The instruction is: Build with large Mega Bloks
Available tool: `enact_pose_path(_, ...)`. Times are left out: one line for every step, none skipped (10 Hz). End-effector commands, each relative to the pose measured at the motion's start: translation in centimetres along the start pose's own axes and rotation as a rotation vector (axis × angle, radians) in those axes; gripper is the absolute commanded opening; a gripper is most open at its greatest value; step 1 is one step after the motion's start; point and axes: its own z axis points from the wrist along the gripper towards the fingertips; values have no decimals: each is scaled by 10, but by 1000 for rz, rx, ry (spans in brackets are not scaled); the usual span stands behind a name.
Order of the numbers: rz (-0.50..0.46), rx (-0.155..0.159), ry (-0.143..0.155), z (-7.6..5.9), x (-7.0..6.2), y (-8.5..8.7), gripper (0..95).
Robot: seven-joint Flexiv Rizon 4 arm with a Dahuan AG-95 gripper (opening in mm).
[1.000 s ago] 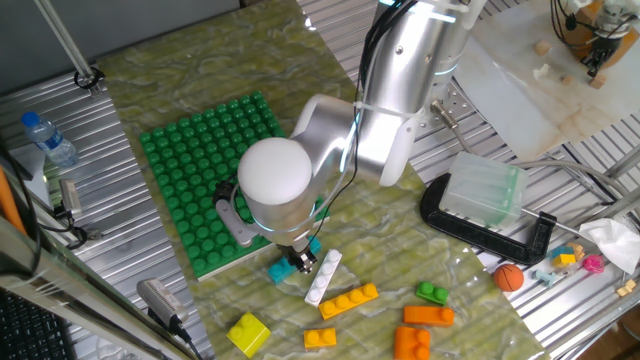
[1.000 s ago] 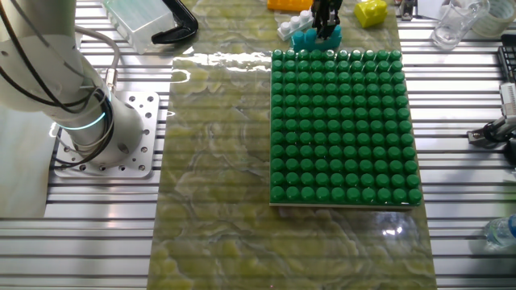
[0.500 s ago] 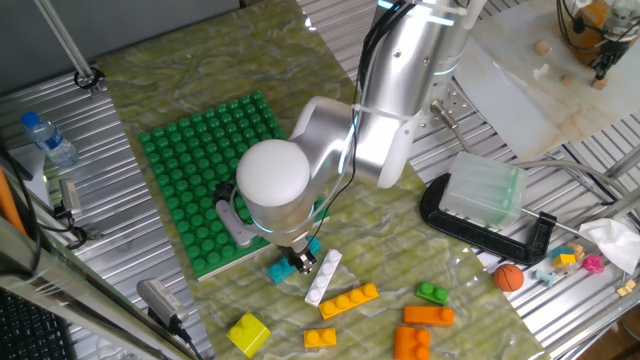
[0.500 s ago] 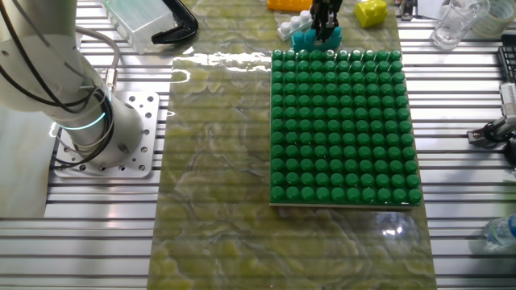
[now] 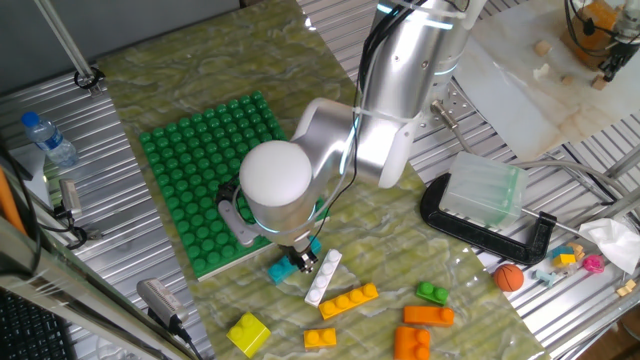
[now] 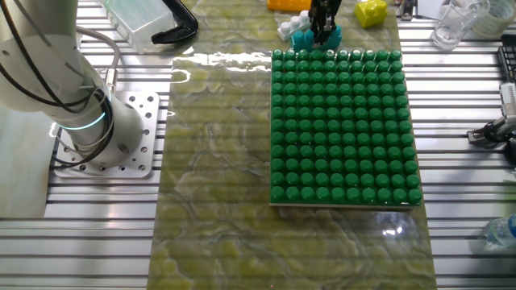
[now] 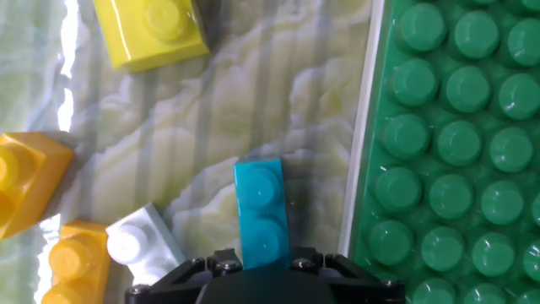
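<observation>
Here, a four-stud teal brick (image 7: 261, 215) lies flat.

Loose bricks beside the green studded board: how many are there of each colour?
teal brick: 1
white brick: 1
yellow brick: 1
amber bricks: 2
orange bricks: 2
green brick: 1
Total: 8
</observation>
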Motion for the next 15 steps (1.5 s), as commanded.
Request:
enact_pose_path(1, -1, -1, 1, 0, 0, 190)
enact_pose_path(-2, -2, -3, 1, 0, 0, 190)
enact_pose_path(-1, -2, -3, 1, 0, 0, 0)
enact_pose_path(-1, -2, -2, 2, 0, 0, 0)
enact_pose_path(-5, -2, -2, 2, 0, 0, 0)
enact_pose_path(-5, -3, -2, 1, 0, 0, 0)
enact_pose_path(-7, -4, -1, -3, 0, 0, 0)
enact_pose_path(-4, -5, -3, -8, 1, 0, 0)
enact_pose_path(-2, -5, -3, -17, 2, 0, 0)
enact_pose_path(-4, -4, -2, -27, 4, 0, 0)
enact_pose_path(-11, -3, -3, -39, 6, -1, 0)
enact_pose_path(-17, -6, -4, -50, 8, -4, 0)
enact_pose_path(-26, -8, -5, -62, 10, -9, 0)
enact_pose_path(-60, -18, -9, -82, 12, -24, 0)
enact_pose_path(-69, -24, -19, -90, 13, -34, 0)
